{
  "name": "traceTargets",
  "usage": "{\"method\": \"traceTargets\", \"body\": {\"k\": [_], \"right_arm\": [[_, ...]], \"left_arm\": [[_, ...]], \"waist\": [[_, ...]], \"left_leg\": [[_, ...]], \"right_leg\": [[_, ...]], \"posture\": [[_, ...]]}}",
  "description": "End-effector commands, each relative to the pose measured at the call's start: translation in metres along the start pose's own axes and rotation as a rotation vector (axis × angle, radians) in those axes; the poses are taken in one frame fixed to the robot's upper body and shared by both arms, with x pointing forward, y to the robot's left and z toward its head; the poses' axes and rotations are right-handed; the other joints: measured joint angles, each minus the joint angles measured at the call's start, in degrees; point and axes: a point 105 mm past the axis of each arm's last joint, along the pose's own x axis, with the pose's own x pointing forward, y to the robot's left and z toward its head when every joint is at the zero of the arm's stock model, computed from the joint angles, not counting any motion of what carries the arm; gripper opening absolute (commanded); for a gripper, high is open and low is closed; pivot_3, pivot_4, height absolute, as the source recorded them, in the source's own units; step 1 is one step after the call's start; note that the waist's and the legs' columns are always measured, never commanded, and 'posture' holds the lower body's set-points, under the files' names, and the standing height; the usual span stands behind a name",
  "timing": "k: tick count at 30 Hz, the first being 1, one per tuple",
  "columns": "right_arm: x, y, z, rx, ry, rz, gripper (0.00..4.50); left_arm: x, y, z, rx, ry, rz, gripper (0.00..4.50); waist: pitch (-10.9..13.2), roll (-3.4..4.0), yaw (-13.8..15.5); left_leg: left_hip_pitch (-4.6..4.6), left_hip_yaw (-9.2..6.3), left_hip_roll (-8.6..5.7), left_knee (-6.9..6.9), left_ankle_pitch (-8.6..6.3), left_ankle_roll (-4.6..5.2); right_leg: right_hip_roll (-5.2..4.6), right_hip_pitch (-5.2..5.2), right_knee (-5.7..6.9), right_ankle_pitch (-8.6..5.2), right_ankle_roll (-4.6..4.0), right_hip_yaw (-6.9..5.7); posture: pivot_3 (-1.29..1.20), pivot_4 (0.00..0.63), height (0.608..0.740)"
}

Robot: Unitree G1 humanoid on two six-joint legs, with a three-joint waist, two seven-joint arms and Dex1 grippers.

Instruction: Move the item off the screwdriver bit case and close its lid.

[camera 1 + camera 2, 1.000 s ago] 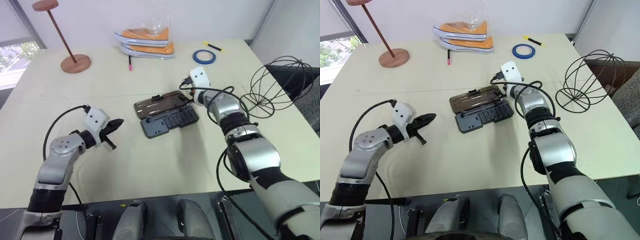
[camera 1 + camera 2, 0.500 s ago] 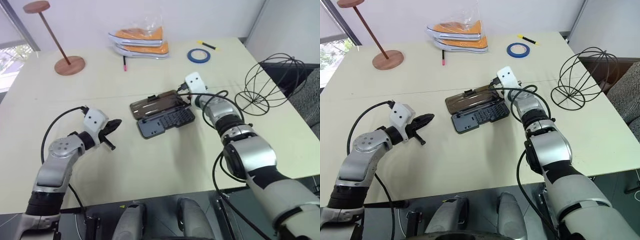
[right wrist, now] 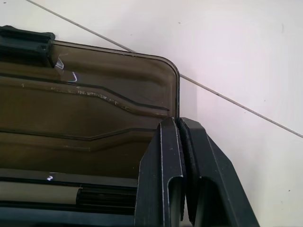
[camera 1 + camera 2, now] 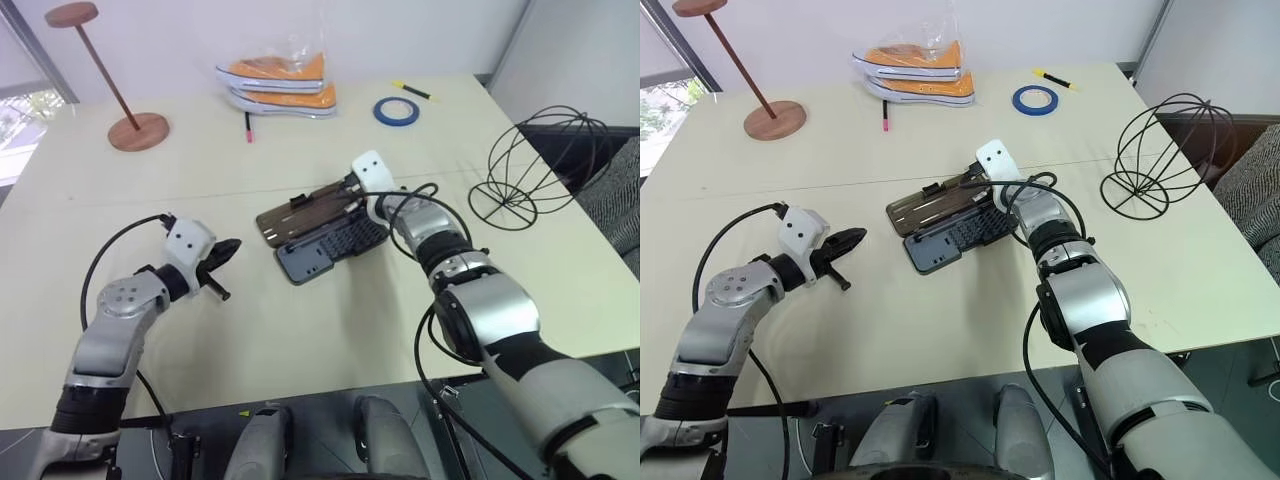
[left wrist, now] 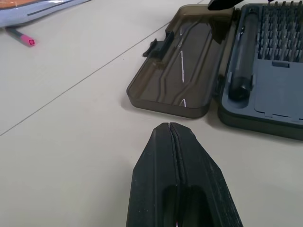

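Observation:
The screwdriver bit case (image 4: 330, 245) lies open in the middle of the table, with rows of bits showing in its dark grey base (image 5: 265, 80). The lid (image 4: 300, 213), smoky brown, is spread out on the far side of the base. My right gripper (image 3: 179, 122) is shut on the lid's right-hand rim, one finger inside the rim and one outside. To the left of the case my left gripper (image 5: 169, 125) is shut and empty, pointing at it from a short distance. The item (image 4: 535, 165), a black wire globe, stands apart at the table's right edge.
At the back of the table are a wooden stand (image 4: 125, 100), orange shoes in a clear bag (image 4: 280, 85), a pink marker (image 4: 248, 127), a blue tape roll (image 4: 397, 111) and a yellow marker (image 4: 415, 92). The table's right edge runs beside the wire globe.
My right gripper has closed from wide open and shifted a little left onto the lid's rim. The case has turned slightly. The left arm has stayed still.

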Motion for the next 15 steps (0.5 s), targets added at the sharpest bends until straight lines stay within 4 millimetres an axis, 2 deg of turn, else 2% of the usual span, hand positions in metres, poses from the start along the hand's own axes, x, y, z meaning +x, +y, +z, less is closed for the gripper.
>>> {"method": "traceTargets", "body": {"k": [1, 6, 9, 12, 15], "right_arm": [[-0.001, 0.001, -0.005, 0.003, 0.038, 0.022, 0.04], [-0.012, -0.006, -0.028, 0.056, 0.125, 0.021, 0.04], [-0.034, -0.007, -0.037, 0.094, 0.160, 0.007, 0.04], [-0.065, -0.006, -0.042, 0.109, 0.176, 0.003, 0.04], [-0.085, -0.004, -0.045, 0.133, 0.193, 0.008, 0.04]], "left_arm": [[-0.005, 0.007, 0.015, 0.044, -0.053, 0.035, 0.00], [-0.001, 0.007, 0.016, 0.046, -0.060, 0.034, 0.00], [0.002, 0.006, 0.016, 0.047, -0.063, 0.024, 0.00], [0.006, 0.004, 0.015, 0.049, -0.063, 0.006, 0.00], [0.008, 0.002, 0.015, 0.053, -0.062, -0.007, 0.00]], "waist": [[0.00, 0.00, 0.01], [-0.03, -0.05, 0.35], [-0.07, -0.07, 1.30], [-0.08, -0.09, 2.18], [-0.10, -0.12, 1.89]], "left_leg": [[0.00, 0.00, 0.00, 0.00, 0.00, 0.00], [0.00, -0.01, 0.00, 0.02, 0.00, 0.00], [-0.01, -0.04, 0.00, 0.03, 0.00, 0.01], [-0.02, -0.03, -0.01, 0.05, -0.01, 0.01], [-0.02, -0.01, -0.04, 0.10, -0.01, 0.02]], "right_leg": [[0.00, 0.00, 0.00, 0.00, 0.00, 0.00], [-0.01, 0.01, 0.01, 0.00, 0.00, 0.00], [-0.02, 0.03, 0.00, 0.00, 0.00, 0.00], [-0.03, 0.03, 0.00, 0.00, 0.01, 0.00], [-0.03, 0.05, 0.01, 0.00, 0.01, -0.01]], "posture": [[0.00, 0.150, 0.740], [0.00, 0.150, 0.740], [0.00, 0.150, 0.740], [0.00, 0.150, 0.740], [0.00, 0.150, 0.740]]}}
